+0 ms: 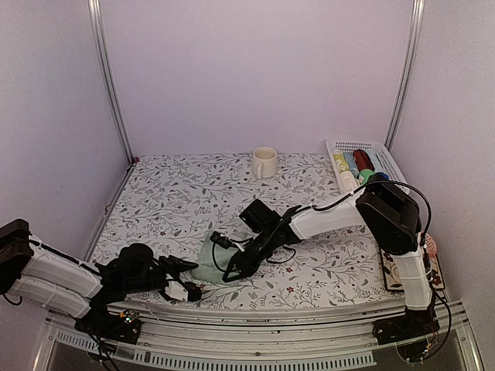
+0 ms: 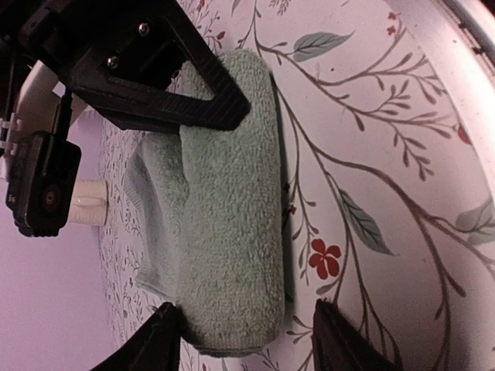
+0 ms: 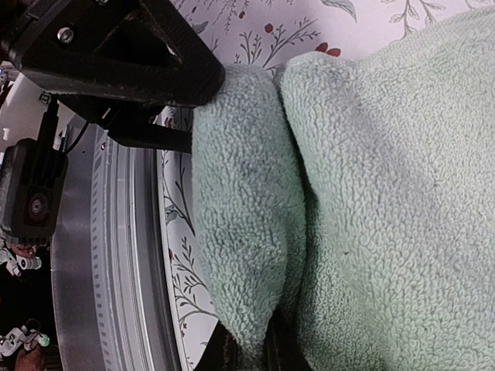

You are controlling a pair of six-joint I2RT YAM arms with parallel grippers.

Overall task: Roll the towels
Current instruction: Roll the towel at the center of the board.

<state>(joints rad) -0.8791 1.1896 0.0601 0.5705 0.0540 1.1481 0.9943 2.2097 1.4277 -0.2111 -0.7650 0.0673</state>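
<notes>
Right pincer tight on green towel fold

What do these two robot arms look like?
Both have white tube-like links, seen on the left arm and right arm, joined by chunky black joints. The left hand and right hand are black, with flat triangular fingers. A thin black cable loops over the right arm.
</notes>
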